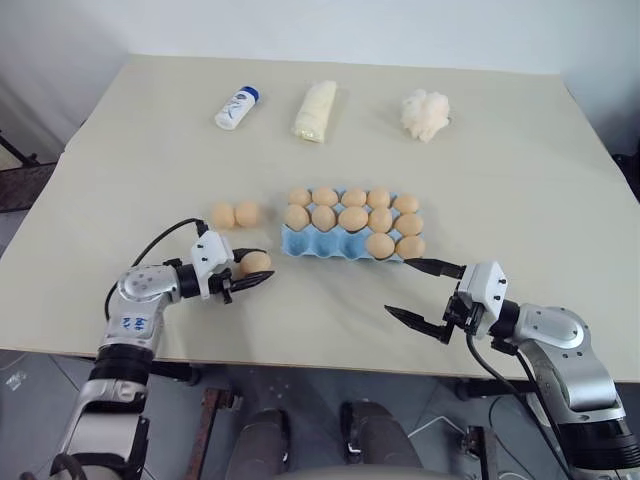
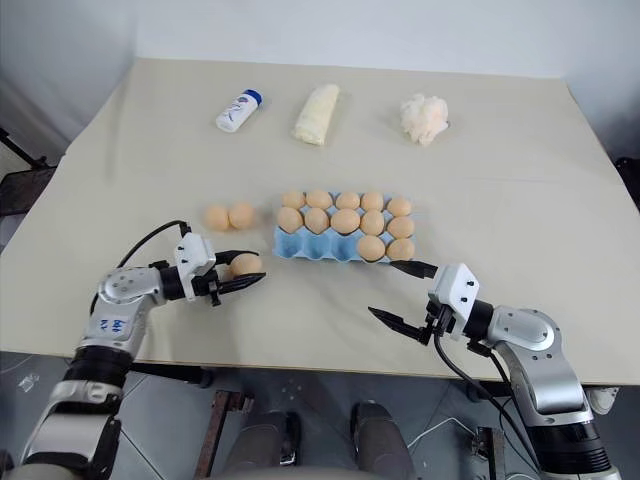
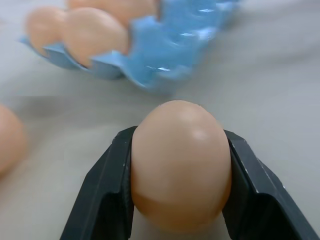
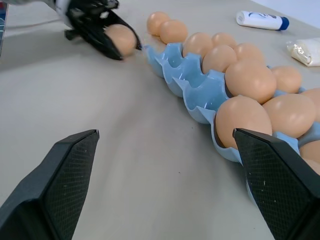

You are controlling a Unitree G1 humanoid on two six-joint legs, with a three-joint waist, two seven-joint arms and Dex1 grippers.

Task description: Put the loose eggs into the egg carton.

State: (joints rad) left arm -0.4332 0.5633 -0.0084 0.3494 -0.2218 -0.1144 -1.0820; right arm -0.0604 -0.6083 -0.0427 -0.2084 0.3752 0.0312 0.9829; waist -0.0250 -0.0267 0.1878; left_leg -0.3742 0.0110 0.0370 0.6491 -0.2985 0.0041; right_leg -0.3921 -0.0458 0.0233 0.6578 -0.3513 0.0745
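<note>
Beige tabletop [image 1: 520,190] carried the blue carton [image 1: 300,244], its three near left cups bare. Two loose eggs [image 1: 234,214] lay just left of it. Left end effector [image 1: 252,270] clamped a third egg [image 1: 256,263] beside the carton's near left corner, partly hiding its underside. Right end effector [image 1: 419,291] gaped wide, holding nothing, near the carton's right end.

My left arm reached forward and inward, forearm low over the table, wrist bent toward the centre. My left gripper [image 1: 252,276] pointed roughly level to the right, its two black fingers [image 3: 107,190] clamped on either side of one egg [image 3: 180,165]. My right arm was bent at the near edge, wrist angled inward. My right gripper [image 1: 420,292] pointed left, fingers spread wide apart, nothing between them.
</note>
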